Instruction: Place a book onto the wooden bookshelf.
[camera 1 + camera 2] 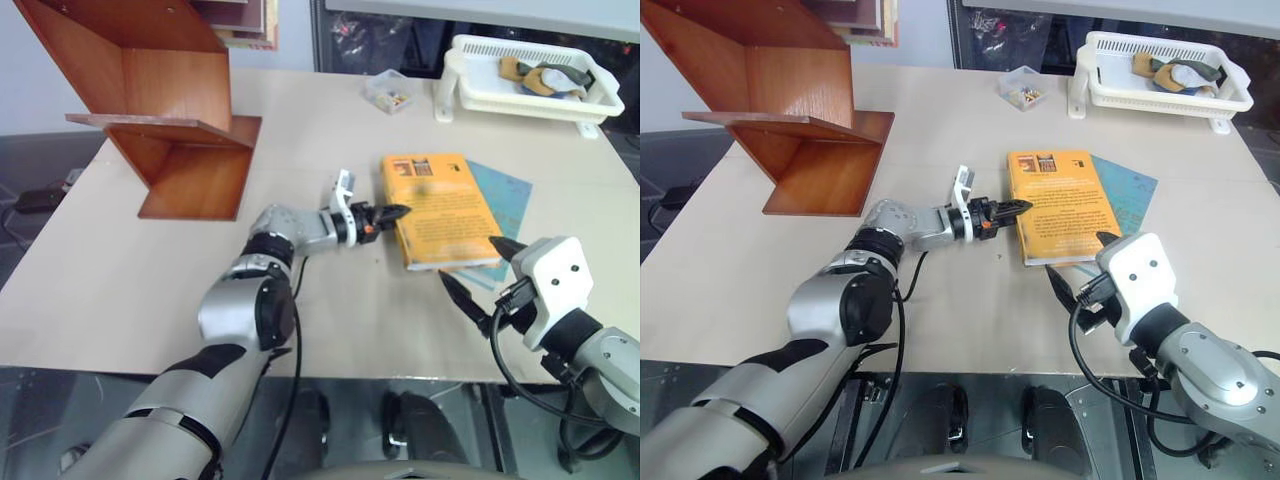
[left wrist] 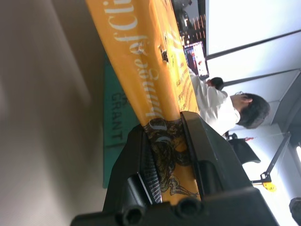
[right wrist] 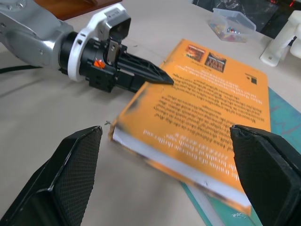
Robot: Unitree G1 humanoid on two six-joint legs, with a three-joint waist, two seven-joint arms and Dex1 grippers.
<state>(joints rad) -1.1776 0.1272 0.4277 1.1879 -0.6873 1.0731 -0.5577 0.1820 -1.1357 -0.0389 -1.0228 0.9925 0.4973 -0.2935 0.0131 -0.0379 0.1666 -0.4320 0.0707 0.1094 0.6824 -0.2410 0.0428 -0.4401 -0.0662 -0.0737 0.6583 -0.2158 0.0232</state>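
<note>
The orange-yellow book (image 1: 440, 210) lies flat on the beige table, right of centre, on top of a thinner teal book (image 1: 505, 190). My left gripper (image 1: 400, 212) reaches in level from the left and is shut on the book's left edge. In the left wrist view the orange spine (image 2: 150, 70) sits clamped between the two black fingers. My right gripper (image 1: 474, 262) hovers open at the book's near edge, its fingers (image 3: 75, 165) spread narrower than the book and touching nothing. The wooden bookshelf (image 1: 170, 130) of slanted reddish-brown boards stands at the table's far left.
A white plastic basket (image 1: 530, 95) with small items stands at the far right. A small clear box (image 1: 388, 90) sits beside it. Some books (image 1: 245, 25) lean on the shelf's upper board. Bare tabletop lies between the shelf and the book. A person (image 2: 221, 103) sits in the background.
</note>
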